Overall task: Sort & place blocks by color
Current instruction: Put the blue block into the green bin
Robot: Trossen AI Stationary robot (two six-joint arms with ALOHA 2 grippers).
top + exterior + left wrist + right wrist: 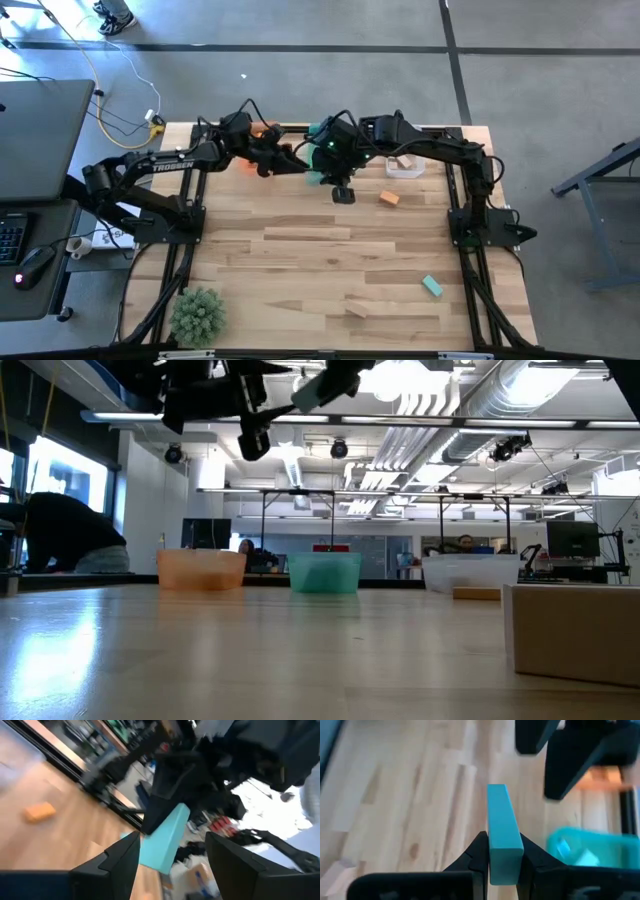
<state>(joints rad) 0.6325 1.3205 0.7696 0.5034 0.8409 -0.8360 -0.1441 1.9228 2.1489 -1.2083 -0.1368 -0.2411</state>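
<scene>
A small teal-green rectangular block point(502, 832) is pinched between the fingers of the right tool point(504, 857), sticking out past the fingertips and held up off the light wooden bench point(330, 270), near its far edge. The left wrist view catches the same block point(164, 840) gripped by that right tool, with the left tool point(172, 855) standing just in front of it, its two dark fingers spread apart and closed on nothing; one finger point(125, 855) sits right beside the block's end, though I cannot tell if it touches.

From above, the two arms meet at the far middle of the bench, the left tool point(285, 160) close to the right tool point(322, 172). Below and behind them stand three translucent bins in a row: an orange one point(202, 569), a green one point(325, 572) and a clear one point(470, 571).

Loose blocks lie on the bench: an orange block point(389, 198) near the clear bin, a second teal-green block point(432, 287) toward the near right, and a plain tan wooden block point(357, 309) near the front edge. A small green artificial plant point(197, 314) sits at the near left corner.
</scene>
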